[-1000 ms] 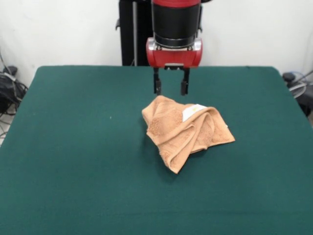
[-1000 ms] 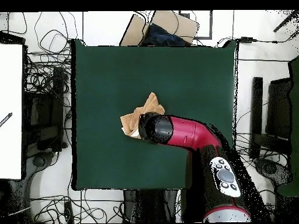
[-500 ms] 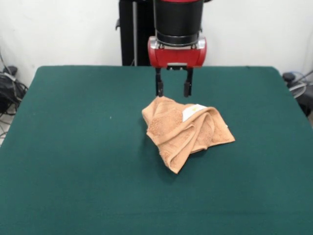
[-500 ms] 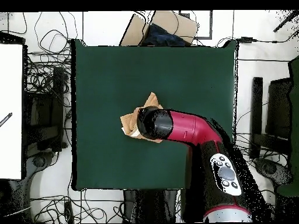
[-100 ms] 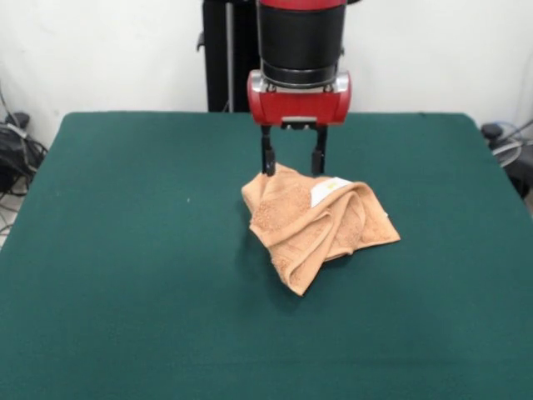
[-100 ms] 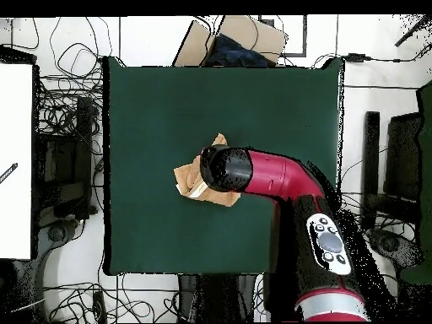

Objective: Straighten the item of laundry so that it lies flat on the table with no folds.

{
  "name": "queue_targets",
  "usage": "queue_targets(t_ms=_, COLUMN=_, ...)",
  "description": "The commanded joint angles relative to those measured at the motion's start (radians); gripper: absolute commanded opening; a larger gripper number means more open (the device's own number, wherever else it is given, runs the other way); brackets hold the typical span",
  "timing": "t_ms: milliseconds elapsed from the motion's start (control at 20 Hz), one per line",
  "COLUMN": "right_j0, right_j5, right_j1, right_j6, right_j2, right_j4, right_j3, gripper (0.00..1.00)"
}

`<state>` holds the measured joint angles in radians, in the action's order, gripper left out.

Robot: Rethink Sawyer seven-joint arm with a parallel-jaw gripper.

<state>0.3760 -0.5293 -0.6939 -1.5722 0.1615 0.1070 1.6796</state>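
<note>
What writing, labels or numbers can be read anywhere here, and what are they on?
No text can be read in either view.
The white tag on the towel: any print is too small to read.
The grey button panel on the robot arm: markings too small to read.
The table and the gripper carry no visible lettering.

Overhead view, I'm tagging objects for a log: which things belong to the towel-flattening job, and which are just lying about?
Job:
- towel, crumpled
- green table
- gripper, open, at the towel's far edge

Lying about:
- cardboard box beyond the table
- cables on the floor
- white board at the side
</note>
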Motion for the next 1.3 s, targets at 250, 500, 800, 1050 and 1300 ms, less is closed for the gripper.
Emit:
queue_targets(t_ms=250, right_j0=0.003, right_j5=-0.135, right_j1=0.092, right_j6=0.02, right_j2=0.092, right_j4=0.023, right_j3=-0.146, gripper=1.0)
queue_targets(t_ms=500, right_j0=-0.042, right_j5=-0.194, right_j1=0.166, right_j6=-0.022, right_j2=0.077, right_j4=0.009, right_j3=-0.281, gripper=1.0)
queue_targets(t_ms=800, right_j0=-0.078, right_j5=-0.212, right_j1=0.219, right_j6=-0.073, right_j2=0.069, right_j4=-0.011, right_j3=-0.351, gripper=1.0)
queue_targets(t_ms=1050, right_j0=-0.082, right_j5=-0.216, right_j1=0.206, right_j6=-0.085, right_j2=0.051, right_j4=-0.01, right_j3=-0.312, gripper=1.0)
queue_targets(t_ms=1300, right_j0=-0.077, right_j5=-0.148, right_j1=0.159, right_j6=-0.11, right_j2=0.042, right_j4=-0.014, right_j3=-0.209, gripper=1.0)
